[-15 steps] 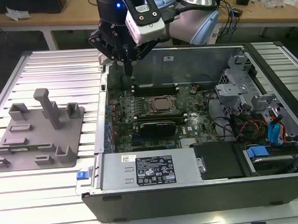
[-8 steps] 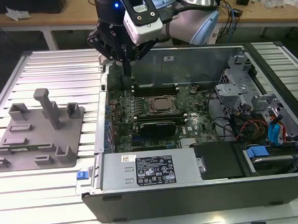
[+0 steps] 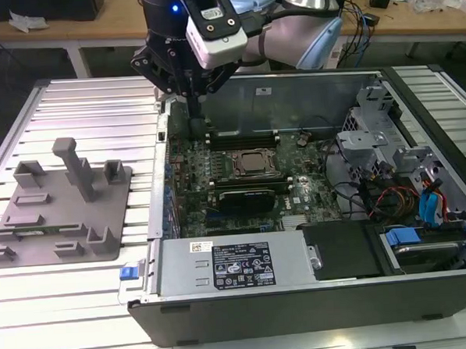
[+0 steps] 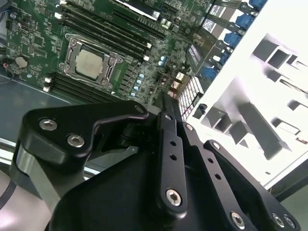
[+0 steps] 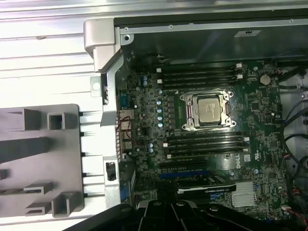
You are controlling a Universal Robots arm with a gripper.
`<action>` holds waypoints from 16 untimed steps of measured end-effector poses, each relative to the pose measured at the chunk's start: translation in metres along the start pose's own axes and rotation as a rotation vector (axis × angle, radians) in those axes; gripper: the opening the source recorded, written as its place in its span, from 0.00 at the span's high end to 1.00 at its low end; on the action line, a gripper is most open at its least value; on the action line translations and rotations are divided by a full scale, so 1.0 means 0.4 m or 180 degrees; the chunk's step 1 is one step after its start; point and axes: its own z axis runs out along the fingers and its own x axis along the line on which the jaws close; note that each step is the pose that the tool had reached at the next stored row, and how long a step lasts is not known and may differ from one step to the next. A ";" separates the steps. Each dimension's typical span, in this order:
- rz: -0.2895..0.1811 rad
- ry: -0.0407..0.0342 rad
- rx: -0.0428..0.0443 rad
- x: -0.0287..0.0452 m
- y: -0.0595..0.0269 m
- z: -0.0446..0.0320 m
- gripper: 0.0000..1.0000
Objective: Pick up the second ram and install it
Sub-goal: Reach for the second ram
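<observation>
Nearest in the exterior view is the open computer case (image 3: 303, 315), lying on a slatted metal table (image 3: 81, 104). Just inside the case's near wall is a silver cover (image 3: 230, 262) with a label on it. Beyond that cover the green board begins. The black expansion card (image 3: 246, 197) comes first, then the square silver processor (image 3: 253, 164) in its socket, which both wrist views also show (image 4: 89, 63) (image 5: 210, 109).

Past the processor runs a bank of memory slots (image 3: 258, 140). A thin green-edged strip seated there appears to be the second ram (image 3: 239, 133), though the pictures do not settle which stick is which, or whether it is fully pressed home.

The gripper (image 3: 195, 123) hangs point-down over the end of that bank toward the exterior view's left, close to the case wall. In the second wrist view the gripper (image 4: 164, 103) has its two fingers drawn together into one dark tip just above the board, and nothing can be seen between them.

On the table at the exterior view's left, well apart from the gripper, sits a grey fixture (image 3: 63, 207) of posts and pockets (no green stick rests in any pocket that can be seen). Farthest back, the pale arm (image 3: 304, 34) reaches in from the exterior view's right, in front of a cluttered workbench (image 3: 69, 34).
</observation>
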 end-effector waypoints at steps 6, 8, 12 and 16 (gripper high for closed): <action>0.0000 -0.0001 0.0000 0.023 -0.002 0.000 0.92; 0.0000 -0.0001 -0.0001 0.036 -0.003 -0.001 0.92; 0.0000 -0.0001 0.0000 0.057 -0.004 -0.001 0.92; 0.0000 -0.0001 -0.0001 0.078 -0.006 -0.001 0.92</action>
